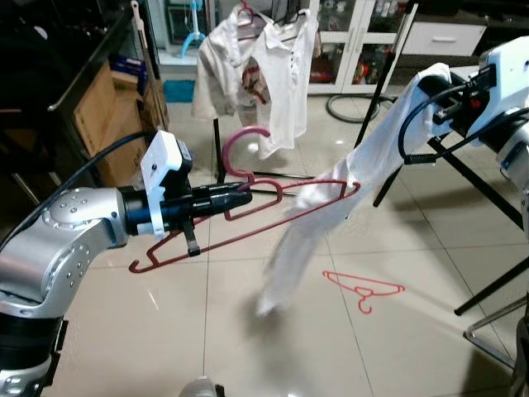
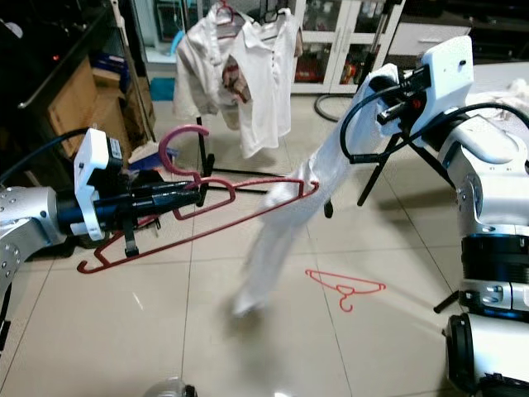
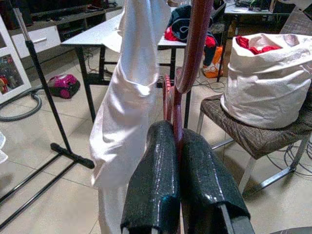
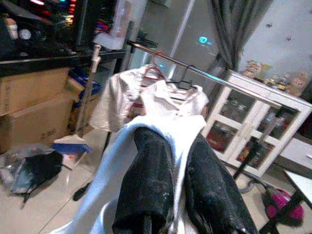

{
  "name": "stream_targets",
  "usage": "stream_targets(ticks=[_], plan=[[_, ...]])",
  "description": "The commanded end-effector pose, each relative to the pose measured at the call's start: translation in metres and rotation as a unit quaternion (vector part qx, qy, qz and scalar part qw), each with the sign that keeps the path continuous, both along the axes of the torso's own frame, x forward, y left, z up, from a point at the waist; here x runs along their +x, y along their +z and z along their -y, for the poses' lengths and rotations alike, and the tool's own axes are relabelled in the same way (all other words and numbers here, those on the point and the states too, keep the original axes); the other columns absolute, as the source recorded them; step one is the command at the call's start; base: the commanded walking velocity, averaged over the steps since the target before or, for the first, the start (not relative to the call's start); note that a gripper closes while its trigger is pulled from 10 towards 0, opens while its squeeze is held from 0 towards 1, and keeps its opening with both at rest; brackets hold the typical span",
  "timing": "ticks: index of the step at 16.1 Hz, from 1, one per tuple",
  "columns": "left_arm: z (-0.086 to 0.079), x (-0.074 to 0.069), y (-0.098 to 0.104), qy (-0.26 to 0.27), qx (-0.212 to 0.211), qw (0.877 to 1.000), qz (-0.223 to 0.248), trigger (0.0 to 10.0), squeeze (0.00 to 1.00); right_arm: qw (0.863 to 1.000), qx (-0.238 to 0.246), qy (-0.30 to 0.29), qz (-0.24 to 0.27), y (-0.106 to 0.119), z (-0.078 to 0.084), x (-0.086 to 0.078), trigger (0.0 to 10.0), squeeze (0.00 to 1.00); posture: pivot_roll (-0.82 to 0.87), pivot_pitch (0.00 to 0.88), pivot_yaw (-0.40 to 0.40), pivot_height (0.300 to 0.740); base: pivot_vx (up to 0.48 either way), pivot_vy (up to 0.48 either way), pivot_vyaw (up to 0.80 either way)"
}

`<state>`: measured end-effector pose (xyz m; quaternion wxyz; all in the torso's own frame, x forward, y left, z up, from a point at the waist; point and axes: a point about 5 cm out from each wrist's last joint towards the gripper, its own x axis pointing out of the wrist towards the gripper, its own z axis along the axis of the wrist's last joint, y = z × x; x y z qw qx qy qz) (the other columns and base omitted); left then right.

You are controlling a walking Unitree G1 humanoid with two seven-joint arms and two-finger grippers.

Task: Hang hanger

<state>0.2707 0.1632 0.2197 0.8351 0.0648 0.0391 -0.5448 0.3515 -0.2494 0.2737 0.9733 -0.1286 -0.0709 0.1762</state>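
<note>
Red hanger (image 1: 248,217) clenched at its neck in left claw (image 1: 240,198), white garment (image 1: 331,207) gripped by right claw (image 2: 388,95)

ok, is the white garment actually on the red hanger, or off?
Off. Both hanger arm tips are outside the white garment, which hangs free, its top gripped by the right claw.

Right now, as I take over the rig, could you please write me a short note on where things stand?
Left claw: shut on the red hanger, held out level in front of the robot.
Right claw: shut on the white garment, holding its top end up high.
The garment is off the hanger; it hangs down towards the floor.
A second hanger lies on the tiles.
Rack with shirts stands behind.
Left: seat the garment on the hanger, then hang it on the rack.
</note>
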Motion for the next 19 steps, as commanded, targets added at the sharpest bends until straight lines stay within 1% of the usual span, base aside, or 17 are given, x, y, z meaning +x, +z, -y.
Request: stream_targets(ticks=[1, 2, 4, 6, 8, 9, 10, 11, 12, 13, 14, 15, 16, 17, 18, 19], plan=[[-0.001, -0.003, 0.003, 0.002, 0.003, 1.000, 0.009, 10.0, 0.00, 0.999, 0.031, -0.025, 0.031, 0.016, 0.010, 0.000, 10.0, 0.00, -0.01, 0.000, -0.039, 0.740, 0.000, 0.000, 0.00], [-0.001, -0.003, 0.002, 0.005, 0.005, 1.000, 0.008, 10.0, 0.00, 0.998, 0.053, -0.017, 0.034, 0.018, 0.008, 0.000, 10.0, 0.00, -0.01, 0.000, -0.039, 0.740, 0.000, 0.000, 0.00], [-0.002, -0.002, 0.003, 0.006, 0.005, 1.000, 0.009, 10.0, 0.00, 0.998, 0.057, -0.010, 0.035, 0.018, 0.007, 0.001, 10.0, 0.00, -0.01, 0.000, -0.038, 0.740, 0.000, 0.000, 0.00], [-0.002, -0.002, 0.004, 0.006, 0.005, 1.000, 0.012, 10.0, 0.00, 0.998, 0.052, -0.019, 0.041, 0.016, 0.011, 0.004, 10.0, 0.00, -0.01, 0.000, -0.039, 0.740, 0.000, 0.000, 0.00], [-0.002, 0.001, 0.005, 0.018, 0.001, 1.000, 0.020, 10.0, 0.00, 0.998, 0.029, -0.036, 0.042, 0.011, 0.014, 0.006, 10.0, 0.00, 0.00, 0.000, -0.040, 0.740, 0.000, 0.000, 0.00], [-0.004, 0.009, 0.007, 0.059, -0.006, 0.998, 0.037, 10.0, 0.00, 0.998, 0.034, -0.041, 0.041, 0.009, 0.013, 0.006, 10.0, 0.00, 0.00, 0.000, -0.037, 0.740, 0.000, 0.000, 0.00], [-0.006, 0.021, 0.010, 0.113, -0.029, 0.992, 0.047, 10.0, 0.00, 0.997, 0.051, -0.049, 0.045, 0.009, 0.013, 0.006, 10.0, 0.00, 0.00, 0.000, -0.037, 0.740, 0.000, 0.000, 0.00], [-0.016, 0.045, 0.014, 0.252, -0.089, 0.962, 0.056, 10.0, 0.00, 0.986, 0.119, -0.098, 0.063, 0.011, 0.016, 0.009, 10.0, 0.00, 0.00, 0.000, -0.034, 0.740, 0.000, 0.000, 0.00], [-0.025, 0.056, 0.013, 0.340, -0.129, 0.930, 0.053, 10.0, 0.00, 0.972, 0.168, -0.143, 0.078, 0.012, 0.020, 0.011, 10.0, 0.00, 0.00, 0.000, -0.033, 0.740, 0.000, 0.000, 0.00], [-0.030, 0.060, 0.011, 0.380, -0.157, 0.911, 0.043, 10.0, 0.00, 0.961, 0.201, -0.165, 0.088, 0.013, 0.021, 0.011, 10.0, 0.00, 0.00, 0.000, -0.033, 0.740, 0.000, 0.000, 0.00], [-0.036, 0.063, 0.006, 0.438, -0.198, 0.877, 0.023, 10.0, 0.00, 0.943, 0.257, -0.189, 0.097, 0.014, 0.018, 0.013, 10.0, 0.00, 0.00, 0.000, -0.029, 0.740, 0.000, 0.000, 0.00], [-0.033, 0.063, -0.002, 0.462, -0.199, 0.864, 0.017, 10.0, 0.00, 0.930, 0.298, -0.190, 0.099, 0.016, 0.011, 0.014, 10.0, 0.00, 0.00, 0.000, -0.023, 0.740, 0.000, 0.000, 0.00], [-0.025, 0.063, -0.014, 0.491, -0.189, 0.850, 0.013, 10.0, 0.00, 0.908, 0.363, -0.184, 0.101, 0.021, -0.002, 0.017, 10.0, 0.00, 0.00, 0.000, -0.021, 0.740, 0.000, 0.000, 0.00], [-0.020, 0.065, -0.021, 0.503, -0.184, 0.845, 0.005, 10.0, 0.00, 0.895, 0.399, -0.178, 0.092, 0.030, -0.013, 0.021, 10.0, 0.00, 0.00, 0.000, -0.018, 0.740, 0.000, 0.000, 0.00], [-0.016, 0.068, -0.026, 0.512, -0.178, 0.840, -0.004, 10.0, 0.00, 0.885, 0.429, -0.149, 0.100, 0.054, -0.025, 0.023, 10.0, 0.00, -0.01, 0.000, -0.010, 0.740, 0.000, 0.000, 0.00], [-0.012, 0.071, -0.031, 0.519, -0.161, 0.839, -0.008, 10.0, 0.00, 0.885, 0.436, -0.114, 0.116, 0.083, -0.035, 0.020, 10.0, 0.00, -0.02, 0.000, -0.006, 0.740, 0.000, 0.000, 0.00]])
